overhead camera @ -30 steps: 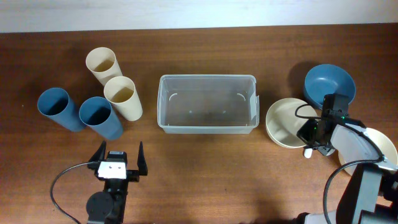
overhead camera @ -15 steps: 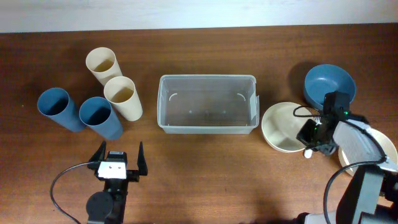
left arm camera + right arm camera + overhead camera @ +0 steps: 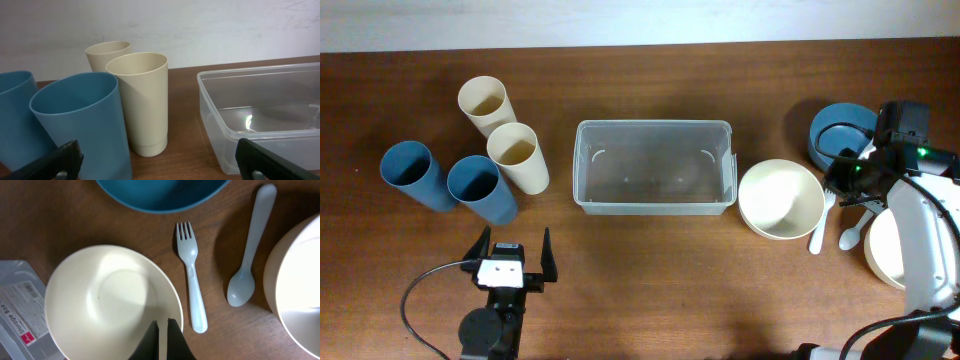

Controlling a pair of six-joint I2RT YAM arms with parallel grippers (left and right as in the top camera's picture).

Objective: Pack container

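Along the near edge of the wooden table, on the left side, the left gripper stands with its jaws spread fully apart. Nothing lies between them and they touch no object.

Toward the near right corner sits a second cream bowl, partly covered by the right arm. Just to its left lie a white spoon, scoop end nearest, and a white fork, tines pointing away. The fork lies between the spoon and the cream bowl.

Beyond the left gripper stand four upright cups. The near blue cup and the left blue cup stand side by side. The near cream cup is just behind the near blue cup; contact between them cannot be confirmed.

At mid-table, right of the cups, the container rests upright with its top open and its bare floor visible. The cream bowl sits just beside the container's right end wall.

The right gripper has its fingers pressed together with nothing clamped between them. In the wrist view the tips lie over the right rim of the cream bowl; contact cannot be confirmed.

Farther back, the blue bowl sits behind the fork, and the far cream cup stands behind the other cups.
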